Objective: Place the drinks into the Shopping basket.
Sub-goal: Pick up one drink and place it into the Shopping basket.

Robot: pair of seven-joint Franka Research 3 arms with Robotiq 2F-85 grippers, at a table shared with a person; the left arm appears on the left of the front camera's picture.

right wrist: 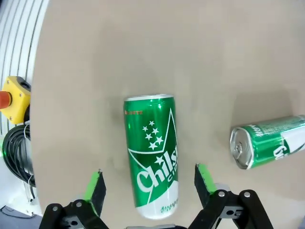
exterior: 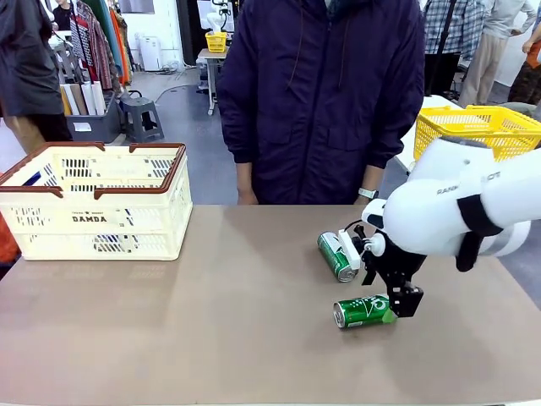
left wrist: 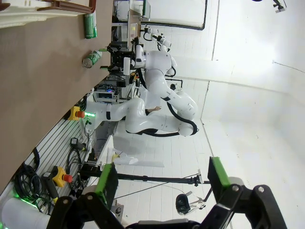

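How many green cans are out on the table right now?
2. One green can lies between the open right gripper's fingers; the other can lies just beyond it, toward the person. The Shopping basket may hide more.

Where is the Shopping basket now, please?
Front view: the Shopping basket stands at the far left of the table, well apart from the nearest green can at right.

"DAMDA" is printed on the side of the cream-white slotted plastic crate with brown-red rim (exterior: 89,219), at nine o'clock in the front view. White lettering "Chils", cut off by the curve, is borne by the green cylindrical metal can (right wrist: 151,157) at six o'clock in the right wrist view.
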